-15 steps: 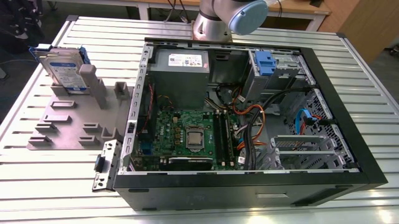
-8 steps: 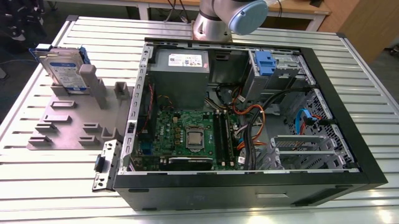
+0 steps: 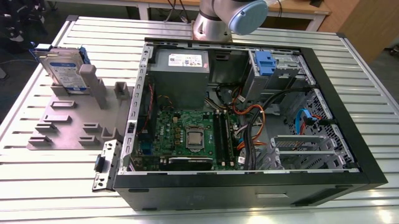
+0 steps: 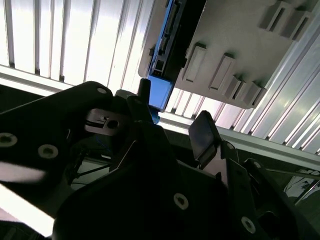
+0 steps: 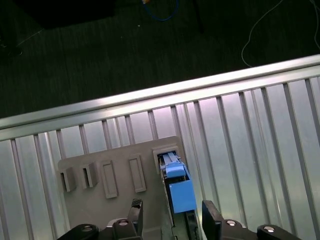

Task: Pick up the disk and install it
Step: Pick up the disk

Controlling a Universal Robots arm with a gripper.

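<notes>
Directly beneath the gripper (image 5: 172, 205), the disk (image 5: 178, 189) is standing on edge in the grey slotted holder (image 5: 90, 200), at one end of it. The gripper is hovering above the disk, apart from it and touching nothing. Its jaws are standing open and empty, with one of the fingers (image 5: 209, 219) lying to each side of the disk's thin section, so that the two broad faces are facing the finger pads. The long axis of the disk's upper edge is running across the line that joins the fingertips. In both wrist views, the blue carrier tab is sitting in the gap between them.

The wrist is pointing the gripper downward at the slatted counter (image 5: 250, 150). In the exterior view, the arm (image 3: 215, 21) is rising from its base at the far side of the open computer case (image 3: 249, 186). The case is lying off to one side of the gripper, just beside the holder.

Judged from this alignment, the approach to the pick is under way. The disk is not yet grasped and is resting wholly in the holder, outside the case.
</notes>
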